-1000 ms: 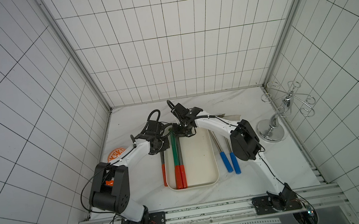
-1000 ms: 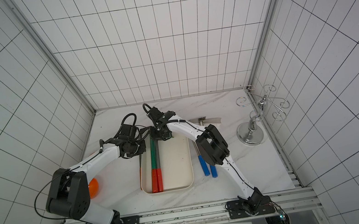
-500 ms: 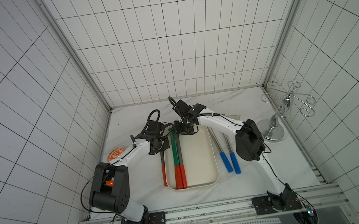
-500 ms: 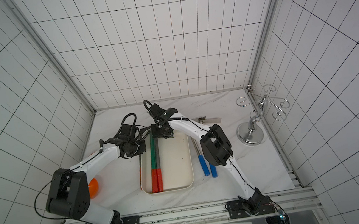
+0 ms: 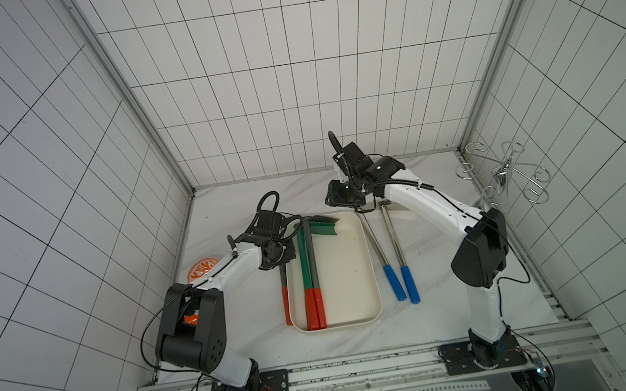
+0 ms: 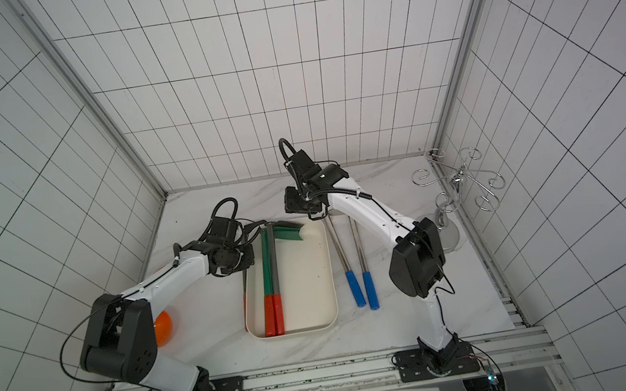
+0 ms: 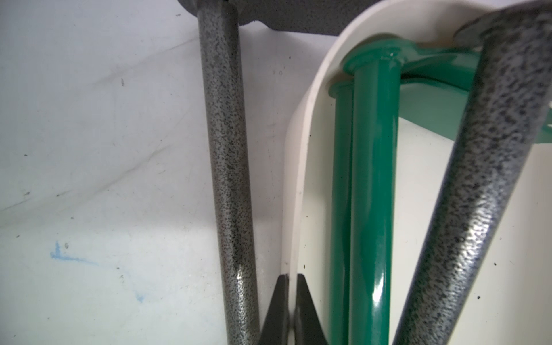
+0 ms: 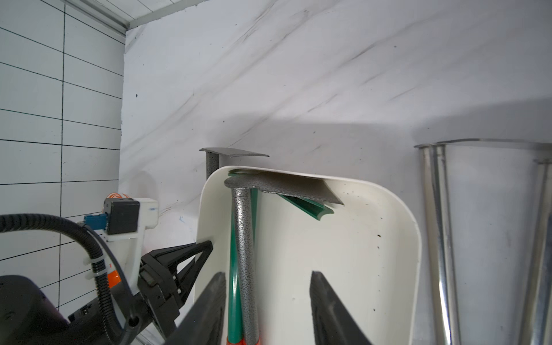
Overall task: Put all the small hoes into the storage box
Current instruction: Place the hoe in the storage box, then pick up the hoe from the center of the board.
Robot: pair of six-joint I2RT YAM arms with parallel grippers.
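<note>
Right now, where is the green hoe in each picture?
In a top view: the green hoe lies along the tray's left side.
In a top view: same spot, beside the grey hoe.
Left wrist: its green handle runs just inside the tray wall.
Right wrist: its green blade peeks out under the grey blade.
Shared landmark: the cream tray.

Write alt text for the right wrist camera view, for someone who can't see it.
A speckled grey metal hoe lies across a green metal hoe inside a cream-white plastic storage box. The right end effector is open and empty; the left end effector pinches the box's rim.
</note>
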